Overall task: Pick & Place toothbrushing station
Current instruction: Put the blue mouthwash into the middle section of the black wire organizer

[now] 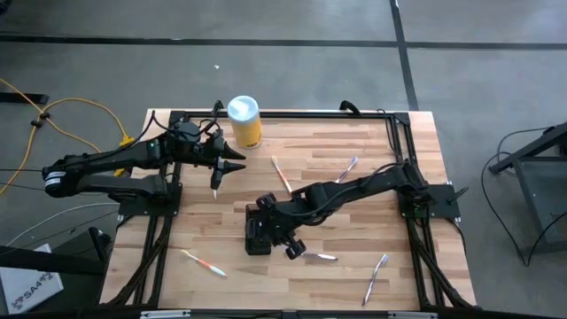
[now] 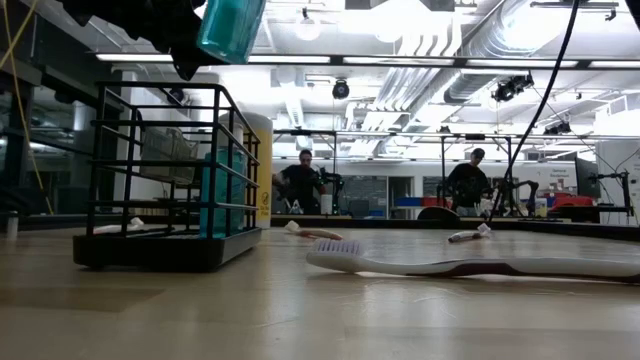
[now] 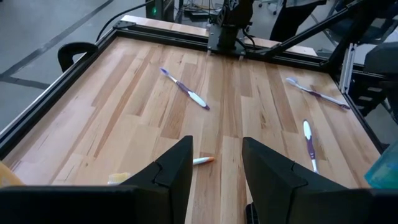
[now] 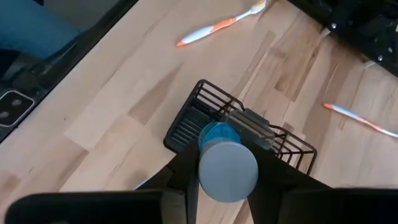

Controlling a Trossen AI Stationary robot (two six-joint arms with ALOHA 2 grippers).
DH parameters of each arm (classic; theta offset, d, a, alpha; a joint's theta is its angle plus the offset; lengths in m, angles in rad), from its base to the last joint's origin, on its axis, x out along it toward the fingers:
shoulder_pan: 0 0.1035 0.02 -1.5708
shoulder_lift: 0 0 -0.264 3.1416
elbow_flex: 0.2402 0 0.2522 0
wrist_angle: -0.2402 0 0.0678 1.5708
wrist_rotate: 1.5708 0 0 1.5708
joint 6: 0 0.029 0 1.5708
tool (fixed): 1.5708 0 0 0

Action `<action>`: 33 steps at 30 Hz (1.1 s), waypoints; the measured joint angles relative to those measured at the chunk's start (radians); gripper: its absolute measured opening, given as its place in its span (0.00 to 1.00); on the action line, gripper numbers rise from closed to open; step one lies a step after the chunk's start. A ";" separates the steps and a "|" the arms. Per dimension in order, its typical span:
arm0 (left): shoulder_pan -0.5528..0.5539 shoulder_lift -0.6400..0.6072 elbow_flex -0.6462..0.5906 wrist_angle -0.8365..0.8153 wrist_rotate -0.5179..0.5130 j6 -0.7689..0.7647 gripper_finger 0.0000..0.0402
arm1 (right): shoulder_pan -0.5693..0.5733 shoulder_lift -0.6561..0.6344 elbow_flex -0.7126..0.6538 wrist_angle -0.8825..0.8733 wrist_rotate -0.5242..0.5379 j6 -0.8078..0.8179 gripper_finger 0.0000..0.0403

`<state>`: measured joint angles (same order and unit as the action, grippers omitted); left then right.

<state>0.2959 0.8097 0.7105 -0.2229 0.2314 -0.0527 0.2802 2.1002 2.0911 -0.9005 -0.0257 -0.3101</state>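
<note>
Wood table (image 1: 354,257) | toothbrushes scattered | right pincer (image 4: 227,163) gripping teal bottle (image 4: 227,168) over toothbrushing station (image 4: 205,115) | left pincer (image 3: 216,171) open

The right end effector (image 1: 282,232) hides most of the black wire station (image 1: 258,232) from above; a teal bottle (image 2: 230,28) is cut off at the low view's top edge.

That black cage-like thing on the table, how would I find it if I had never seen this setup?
Start at the wooden table and look to its middle near the front edge, below the yellow canister. There stands the black wire holder, directly under the right gripper, which holds a teal tube. Everything else nearby is a flat toothbrush; only this is an upright barred rack.
</note>
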 joint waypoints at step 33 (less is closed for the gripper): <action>0.000 0.000 0.000 0.004 0.000 0.000 0.34 | -0.040 0.076 -0.002 0.049 0.003 0.022 0.21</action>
<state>0.2958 0.8095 0.7105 -0.2192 0.2314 -0.0525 0.2401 2.1757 2.0895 -0.8513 -0.0227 -0.2880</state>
